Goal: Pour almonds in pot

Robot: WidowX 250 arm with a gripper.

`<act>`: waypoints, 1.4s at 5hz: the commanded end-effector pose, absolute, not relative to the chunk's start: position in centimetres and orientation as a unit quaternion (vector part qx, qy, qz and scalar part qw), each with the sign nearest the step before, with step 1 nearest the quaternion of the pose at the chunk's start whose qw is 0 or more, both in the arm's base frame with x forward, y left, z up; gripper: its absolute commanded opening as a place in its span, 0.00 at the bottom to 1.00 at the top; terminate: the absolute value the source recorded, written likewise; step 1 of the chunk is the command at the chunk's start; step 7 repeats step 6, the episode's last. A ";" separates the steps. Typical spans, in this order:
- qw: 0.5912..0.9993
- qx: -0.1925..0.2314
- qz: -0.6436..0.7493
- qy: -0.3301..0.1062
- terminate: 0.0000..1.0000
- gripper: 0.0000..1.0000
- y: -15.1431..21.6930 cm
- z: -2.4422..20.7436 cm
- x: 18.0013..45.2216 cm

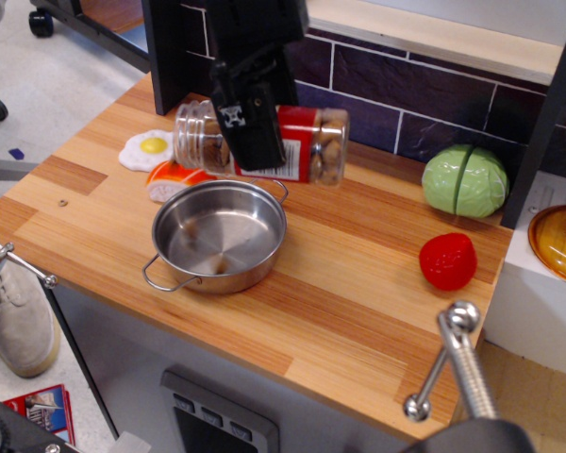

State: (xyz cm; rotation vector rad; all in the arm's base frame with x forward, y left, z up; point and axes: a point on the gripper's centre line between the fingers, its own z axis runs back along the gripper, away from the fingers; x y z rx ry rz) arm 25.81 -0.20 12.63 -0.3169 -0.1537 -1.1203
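Observation:
My black gripper holds a clear plastic jar with a red-and-white label. The jar lies about level, mouth to the left, above the far rim of the pot. Brown almonds show through its right end and near its neck. The pot is a shallow shiny steel pan with wire loop handles, standing on the wooden counter. A few brown bits lie inside it near the front; they are small and hard to make out.
A toy fried egg and an orange-white toy lie left of the pot. A green cabbage and a red strawberry sit at the right. An amber glass lid rests on a white box. A metal handle stands in front.

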 end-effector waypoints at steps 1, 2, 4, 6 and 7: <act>0.869 -0.142 -0.455 -0.131 0.00 0.00 -0.2 12.4 26.2; 0.880 -0.136 -0.432 -0.143 0.00 0.00 -0.3 12.5 27.6; 0.892 -0.099 -0.394 -0.198 0.00 0.00 -0.7 12.0 28.6; 0.897 -0.095 -0.352 -0.251 1.00 0.00 -0.7 12.0 28.2; 0.897 -0.095 -0.352 -0.251 1.00 0.00 -0.7 12.0 28.2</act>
